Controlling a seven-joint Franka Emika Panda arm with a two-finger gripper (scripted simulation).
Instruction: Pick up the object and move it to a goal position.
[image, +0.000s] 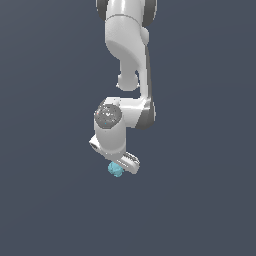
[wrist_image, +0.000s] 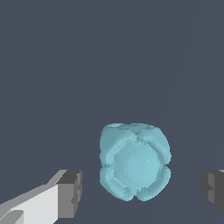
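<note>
Between the spread pincer (wrist_image: 142, 190) fingers (wrist_image: 70, 194), untouched, lumpy faceted cyan blob (wrist_image: 134, 162)

You're looking at a glossy white arm (image: 125, 45), its rounded links joined by dark grey bands. A dark grey mottled disc (image: 108, 114) is capping the wrist joint. The gripper (wrist_image: 142, 192) is showing white bodywork; its fingers (wrist_image: 70, 194) are ending in blocky dark grey pads.
</note>
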